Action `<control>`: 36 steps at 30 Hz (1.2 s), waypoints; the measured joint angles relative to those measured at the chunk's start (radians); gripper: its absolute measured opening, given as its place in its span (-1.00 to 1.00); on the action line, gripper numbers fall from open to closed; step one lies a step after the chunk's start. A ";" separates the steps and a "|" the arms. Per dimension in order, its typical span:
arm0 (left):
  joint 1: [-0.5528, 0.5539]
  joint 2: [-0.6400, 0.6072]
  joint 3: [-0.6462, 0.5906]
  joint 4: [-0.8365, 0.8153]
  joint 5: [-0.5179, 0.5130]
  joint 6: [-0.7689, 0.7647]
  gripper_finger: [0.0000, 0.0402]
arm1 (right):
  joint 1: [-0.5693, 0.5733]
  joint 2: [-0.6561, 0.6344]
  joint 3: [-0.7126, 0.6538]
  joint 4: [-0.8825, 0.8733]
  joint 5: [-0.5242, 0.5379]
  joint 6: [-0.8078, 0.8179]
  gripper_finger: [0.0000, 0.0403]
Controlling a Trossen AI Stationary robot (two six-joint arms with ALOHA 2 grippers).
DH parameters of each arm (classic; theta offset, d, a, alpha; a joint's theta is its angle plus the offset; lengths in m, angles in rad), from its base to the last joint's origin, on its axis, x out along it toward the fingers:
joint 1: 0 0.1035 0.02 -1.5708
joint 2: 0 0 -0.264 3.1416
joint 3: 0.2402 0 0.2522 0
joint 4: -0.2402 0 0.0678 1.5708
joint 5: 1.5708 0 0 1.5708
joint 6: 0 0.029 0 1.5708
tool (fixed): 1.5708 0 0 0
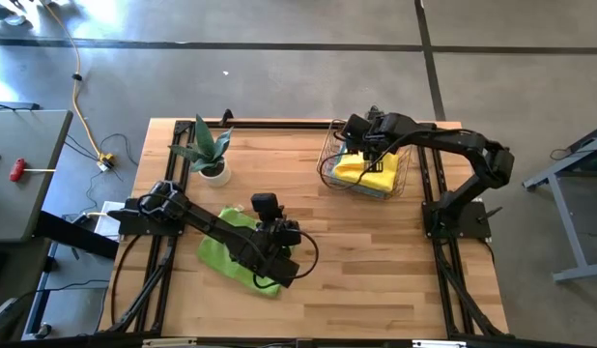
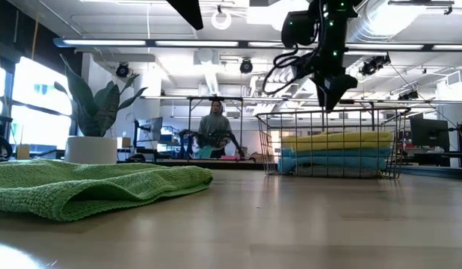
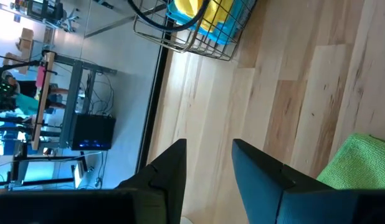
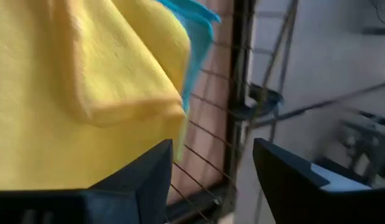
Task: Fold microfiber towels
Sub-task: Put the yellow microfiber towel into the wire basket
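Note:
A lime green towel (image 1: 226,253) (image 2: 89,187) lies bunched in layers on the near left of the wooden table; its edge (image 3: 361,162) shows in the left wrist view. My left gripper (image 3: 208,165) hovers open above it, with nothing between its fingers. At the far right a wire basket (image 1: 332,159) (image 2: 328,116) holds a folded yellow towel (image 1: 371,174) (image 4: 68,81) lying on a teal one (image 2: 336,158) (image 4: 195,31). My right gripper (image 2: 332,93) (image 4: 211,168) hangs open above the basket, pointing down at the yellow towel and clear of it.
A potted green plant (image 1: 210,150) (image 2: 93,112) stands at the far left of the table. Bare wood lies between the green towel and the basket. A person (image 2: 214,127) sits in the room beyond the table.

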 joint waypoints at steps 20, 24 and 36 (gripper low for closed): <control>0.013 0.000 -0.004 0.000 0.095 -0.009 -0.42 | 0.010 -0.180 -0.065 -0.043 -0.420 0.279 0.01; -0.013 0.000 -0.018 0.000 0.162 -0.008 -0.42 | 0.014 -0.180 -0.139 -0.037 -0.393 0.219 0.01; -0.087 0.000 -0.023 0.000 0.168 -0.072 -0.42 | -0.062 -0.180 -0.354 0.284 -0.295 -0.032 -0.13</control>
